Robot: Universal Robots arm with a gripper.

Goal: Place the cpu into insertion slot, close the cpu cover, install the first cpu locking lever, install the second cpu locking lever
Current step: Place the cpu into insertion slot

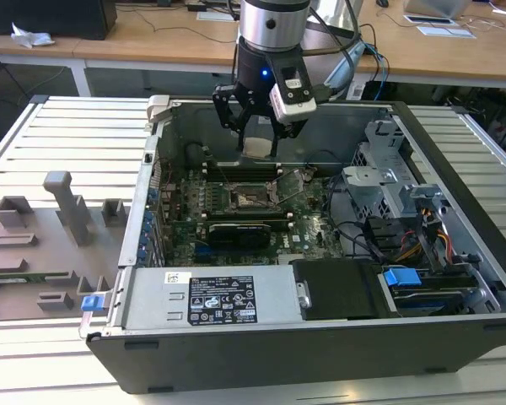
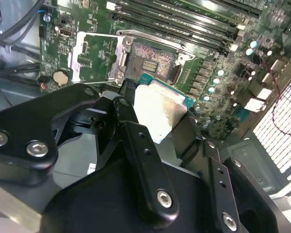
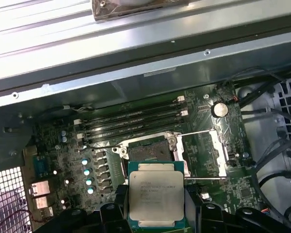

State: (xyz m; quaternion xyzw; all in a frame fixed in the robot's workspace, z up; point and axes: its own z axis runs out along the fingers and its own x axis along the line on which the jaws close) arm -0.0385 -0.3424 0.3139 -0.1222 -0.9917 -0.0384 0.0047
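Observation:
My gripper (image 1: 258, 135) hangs inside the open computer case, shut on the cpu (image 1: 257, 148), a flat silver-grey square chip. In both wrist views the cpu (image 3: 156, 196) (image 2: 157, 114) sits between the black fingers (image 2: 128, 109), held level above the board. The insertion slot (image 1: 251, 198) (image 3: 148, 151) (image 2: 153, 60) lies below and slightly ahead of the chip, its dark centre bare. The cpu cover (image 3: 222, 151) (image 2: 75, 58) is swung open flat beside the slot. Two thin wire levers (image 3: 203, 178) stand released along the cover's edges.
Long black memory slots (image 3: 131, 121) run behind the slot. A black card (image 1: 236, 232) lies in front of it. Drive cages and cables (image 1: 405, 219) crowd the exterior view's right. The case wall (image 1: 320, 126) stands close behind the gripper. Grey fixtures (image 1: 59, 228) sit outside the case.

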